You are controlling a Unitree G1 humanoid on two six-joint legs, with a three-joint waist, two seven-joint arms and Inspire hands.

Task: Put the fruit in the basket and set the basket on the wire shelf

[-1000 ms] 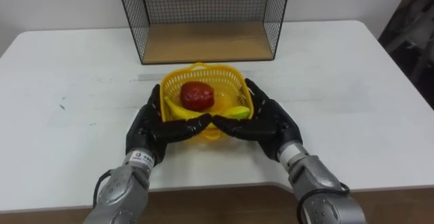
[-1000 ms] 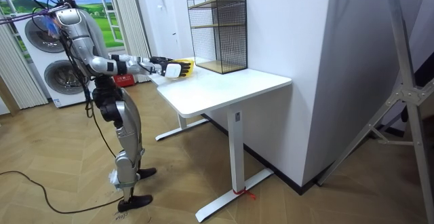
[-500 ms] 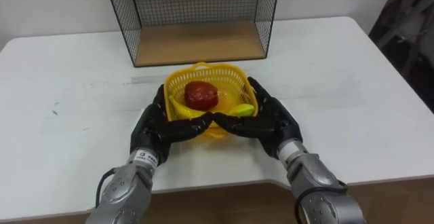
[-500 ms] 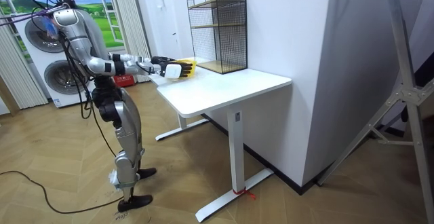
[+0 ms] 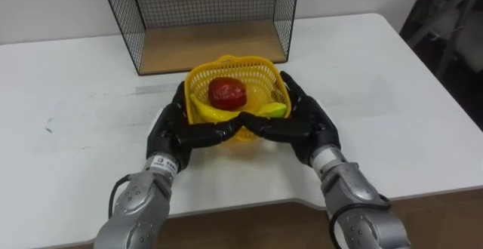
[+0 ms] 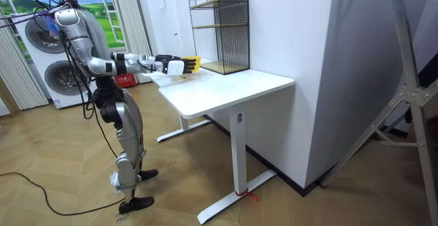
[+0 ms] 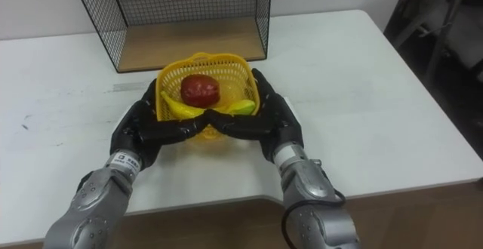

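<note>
The left robot hand and the right robot hand are matt black with white panels on their backs. A small white tag with dark print sits at the left wrist. Behind the wrists, ribbed silver-grey collars lead into rounded, metallic grey forearm shells, each with a thin black cable looping beside it. In the room view the torso and legs are glossy silver with dark joints, the feet are black, and a dark cable trails across the floor.
</note>
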